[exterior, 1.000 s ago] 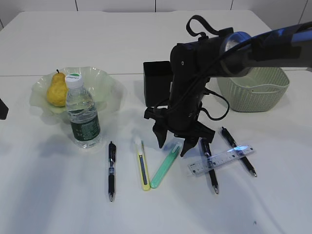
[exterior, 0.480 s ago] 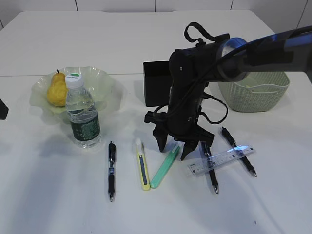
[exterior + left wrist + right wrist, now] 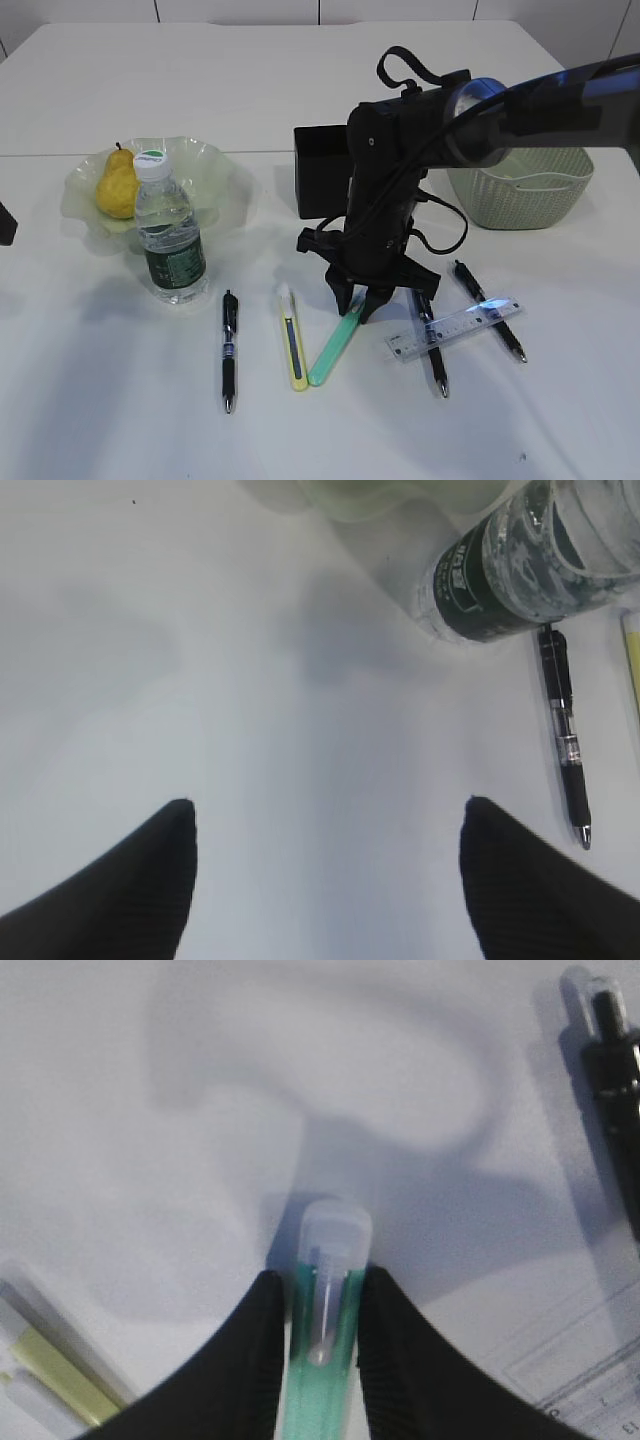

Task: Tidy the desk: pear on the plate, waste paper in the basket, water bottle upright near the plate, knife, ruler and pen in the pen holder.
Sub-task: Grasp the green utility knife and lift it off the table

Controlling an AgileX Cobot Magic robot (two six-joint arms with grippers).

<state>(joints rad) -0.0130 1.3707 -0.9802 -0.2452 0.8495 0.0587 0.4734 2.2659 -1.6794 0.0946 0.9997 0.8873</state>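
Note:
My right gripper [image 3: 362, 305] is down on the desk [image 3: 120, 420], shut on the upper end of the green knife [image 3: 335, 350]. In the right wrist view both fingers of that gripper [image 3: 320, 1282] press the sides of the green knife [image 3: 335, 1230]. A yellow knife [image 3: 292, 340] lies just left of it. The clear ruler [image 3: 455, 327] lies across two black pens [image 3: 432, 345] to the right. The pear [image 3: 115, 183] sits on the wavy green plate [image 3: 225, 175]. The water bottle [image 3: 170, 235] stands upright beside the plate. My left gripper [image 3: 325, 815] is open and empty over bare desk. The waste paper is out of view.
The black pen holder [image 3: 318, 170] stands right behind my right arm. The sage green basket [image 3: 525, 190] is at the back right. A third black pen [image 3: 229, 350] lies by the bottle and also shows in the left wrist view [image 3: 565, 740].
My right gripper's jaws, open astride the green knife a second ago, have closed on it. Nothing else moved.

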